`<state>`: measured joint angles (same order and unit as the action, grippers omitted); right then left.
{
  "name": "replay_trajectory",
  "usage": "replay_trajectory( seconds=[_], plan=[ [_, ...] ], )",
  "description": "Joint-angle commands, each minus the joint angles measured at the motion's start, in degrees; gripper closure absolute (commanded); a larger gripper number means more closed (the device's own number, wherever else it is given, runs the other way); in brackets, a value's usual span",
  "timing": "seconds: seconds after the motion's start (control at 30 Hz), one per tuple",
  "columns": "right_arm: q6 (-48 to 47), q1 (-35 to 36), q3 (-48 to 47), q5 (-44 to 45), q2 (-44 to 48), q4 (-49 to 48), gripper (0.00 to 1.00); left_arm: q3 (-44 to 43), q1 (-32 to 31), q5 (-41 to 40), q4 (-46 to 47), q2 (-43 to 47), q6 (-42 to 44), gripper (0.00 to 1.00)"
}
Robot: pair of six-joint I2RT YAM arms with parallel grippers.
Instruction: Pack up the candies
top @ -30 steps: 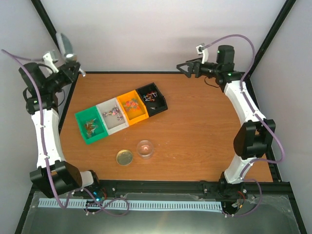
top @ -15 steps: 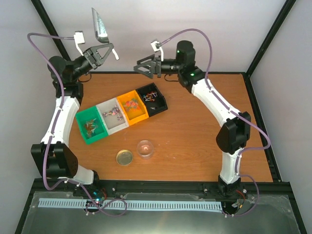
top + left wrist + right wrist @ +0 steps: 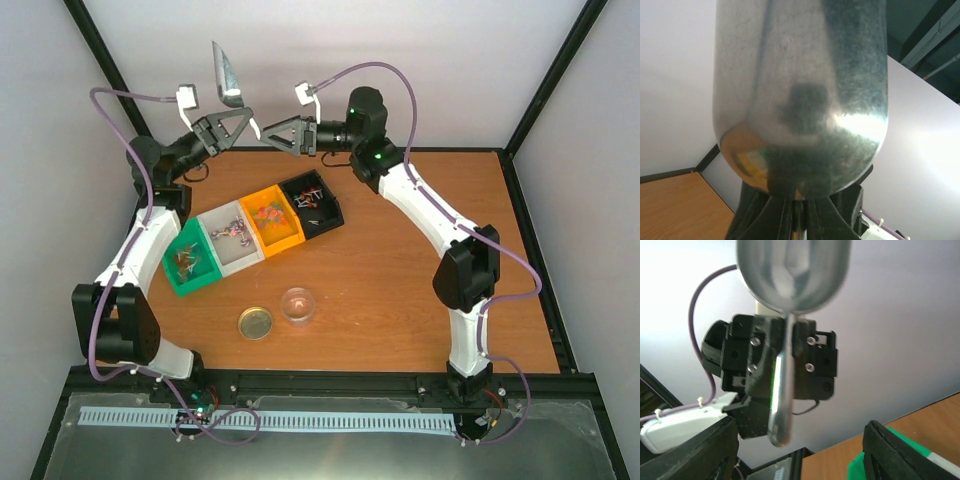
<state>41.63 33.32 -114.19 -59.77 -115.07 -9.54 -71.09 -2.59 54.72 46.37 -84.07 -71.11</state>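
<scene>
We have brought the left end effector, clamping the scoop, beside the wide-spread right end effector, likely a handover before scooping candies

table — wood | row of four bins, touching | gold lid | clear jar just beside

Bright light, glare on scoop

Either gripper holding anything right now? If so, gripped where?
Left gripper is shut on the metal scoop, gripping its handle below the bowl, with the bowl pointing up. Right gripper is open and empty, facing the scoop.
</scene>
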Motion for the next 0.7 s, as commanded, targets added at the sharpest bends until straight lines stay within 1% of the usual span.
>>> replay_trajectory(
  seconds=[0.0, 0.07, 0.2, 0.3, 0.4, 0.5, 0.6, 0.63, 0.67],
  plan=[
    [4.3, 1.5, -1.9, -0.5, -0.4, -4.7, 0.35, 0.6, -1.6, -2.6, 6.8, 0.0, -2.2, 0.99],
    [5.7, 1.8, -2.2, -0.7, -0.7, -6.0, 0.37, 1.0, -2.0, -3.0, 6.9, 0.1, -2.2, 0.99],
    [8.9, 1.8, -2.2, -0.5, -1.3, -8.7, 0.45, 2.1, -2.1, -4.2, 8.2, 0.2, -3.2, 0.99],
    [11.6, 1.8, -2.0, -0.4, -1.7, -11.4, 0.56, 3.0, -2.3, -4.8, 8.8, 0.2, -3.3, 0.99],
    [14.0, 1.9, -1.3, -0.4, -2.0, -14.5, 0.74, 3.6, -2.6, -5.2, 9.3, 0.1, -3.3, 0.99],
    [14.4, 1.8, -1.0, -0.5, -1.9, -14.9, 0.87, 3.9, -2.6, -5.1, 9.5, 0.0, -3.2, 0.99],
    [13.7, 1.8, -0.8, -0.7, -1.8, -14.3, 0.97, 3.9, -2.6, -4.7, 9.0, 0.0, -2.8, 0.99],
    [12.9, 1.6, -0.8, -0.7, -1.7, -13.6, 0.97, 3.8, -2.6, -4.5, 8.6, 0.0, -2.7, 0.99],
    [11.9, 1.3, -0.8, -0.6, -1.5, -12.4, 0.97, 3.7, -2.6, -4.2, 7.9, 0.0, -2.6, 0.95]
  ],
)
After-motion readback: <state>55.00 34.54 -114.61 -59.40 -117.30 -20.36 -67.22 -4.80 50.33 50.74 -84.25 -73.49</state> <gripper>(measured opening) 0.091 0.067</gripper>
